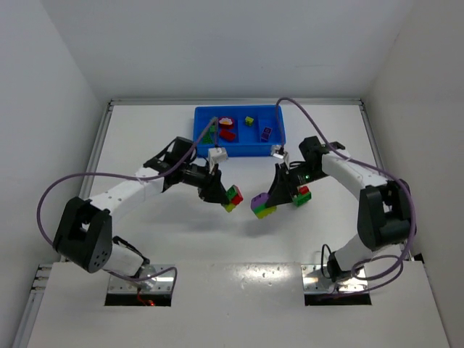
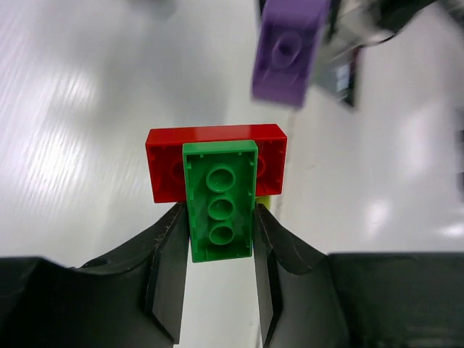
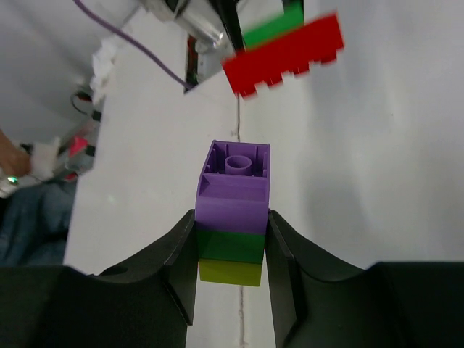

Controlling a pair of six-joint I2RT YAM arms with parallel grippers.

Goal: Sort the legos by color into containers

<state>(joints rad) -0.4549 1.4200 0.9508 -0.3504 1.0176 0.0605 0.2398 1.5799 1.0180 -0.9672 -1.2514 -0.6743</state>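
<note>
We see L gripper (image 2: 221,214) jaws clamped narrow on green-red clump (image 2: 217,161), R gripper (image 3: 232,220) jaws squeezing purple-green-yellow stack (image 3: 233,190).

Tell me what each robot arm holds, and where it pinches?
Left fingers pinch a mixed clump by its green brick, at the sides. Right fingers pinch a purple-green-yellow stack around its green middle.

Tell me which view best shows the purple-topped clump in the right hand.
Right wrist view: the purple-topped clump fills the centre, purple over green over yellow, pinched by the right hand. Top external shows it small. Left wrist catches only a blurred purple brick at its top edge.
</note>
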